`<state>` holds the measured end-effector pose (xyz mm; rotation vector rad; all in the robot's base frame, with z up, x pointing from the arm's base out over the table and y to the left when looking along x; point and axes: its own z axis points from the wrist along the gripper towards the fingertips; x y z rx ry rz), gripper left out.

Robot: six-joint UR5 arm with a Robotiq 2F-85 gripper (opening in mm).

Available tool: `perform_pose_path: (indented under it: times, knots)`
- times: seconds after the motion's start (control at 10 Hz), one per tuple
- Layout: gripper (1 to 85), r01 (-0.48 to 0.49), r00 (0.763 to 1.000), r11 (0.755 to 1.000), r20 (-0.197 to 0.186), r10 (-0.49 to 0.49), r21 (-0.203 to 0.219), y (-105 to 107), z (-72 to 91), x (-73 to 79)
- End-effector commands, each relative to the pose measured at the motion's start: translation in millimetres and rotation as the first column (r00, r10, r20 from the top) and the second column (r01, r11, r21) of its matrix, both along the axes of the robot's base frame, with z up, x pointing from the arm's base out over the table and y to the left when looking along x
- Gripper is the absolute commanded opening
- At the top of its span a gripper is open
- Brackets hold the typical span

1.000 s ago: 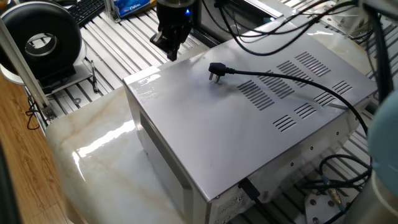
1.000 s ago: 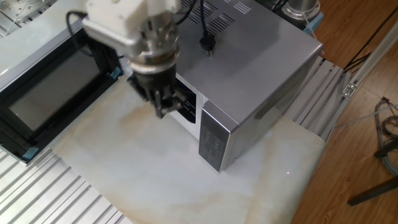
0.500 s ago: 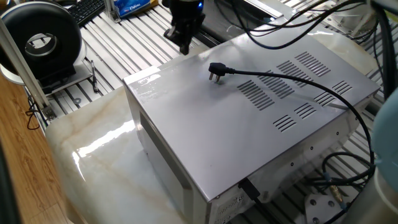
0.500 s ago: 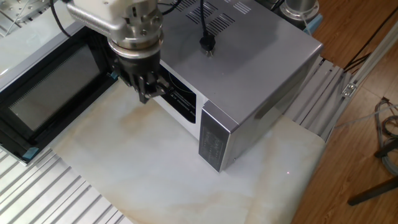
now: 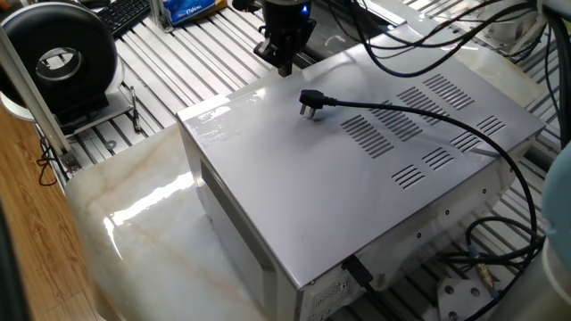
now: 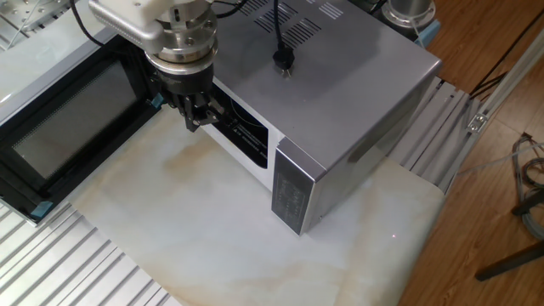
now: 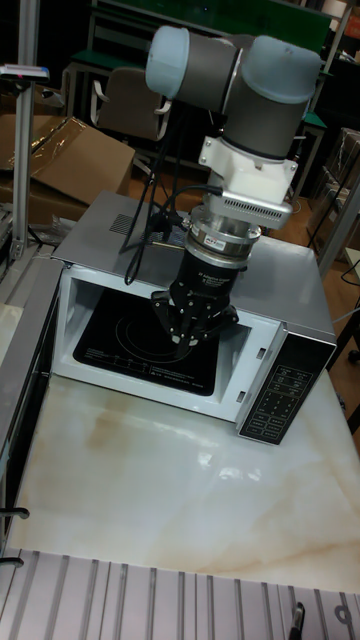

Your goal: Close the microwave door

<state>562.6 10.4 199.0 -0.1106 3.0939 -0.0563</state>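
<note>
Microwave [image 6: 357, 93] on marble surface [image 6: 195, 229], cavity exposed. Microwave door [image 6: 68, 127] swung fully open, at far left in other fixed view, glass sideways-facing. Claw [image 6: 194, 117] pressed together, empty, at cavity mouth; over last second shifted from in front of cavity toward door hinge side. Judgement: repositioning behind door for push; door untouched, closing not begun.

- A robotics lab is showing itself here — a marble-look slab [image 6: 212, 229] is sitting on a ribbed aluminium-profile table [image 5: 178, 62].
- Loose cables [image 5: 419, 31] are trailing overhead.
- A keyboard [image 5: 125, 13], cardboard boxes [image 7: 70, 160] and green shelving [image 7: 120, 50] are crowding the background.
</note>
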Motion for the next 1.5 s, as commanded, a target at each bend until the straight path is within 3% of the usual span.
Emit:
perform_pose_path:
  times: [0.0,0.7,1.4]
  knots:
    - [1.0,0.011,1.000,0.999,0.008,-0.011,0.032,-0.3,-7.8,-0.9]
    - [1.0,0.020,1.000,0.998,0.004,-0.020,0.054,5.1,-15.5,-0.3]
    - [1.0,-0.002,1.000,0.999,0.014,0.001,0.046,6.5,-16.7,5.0]
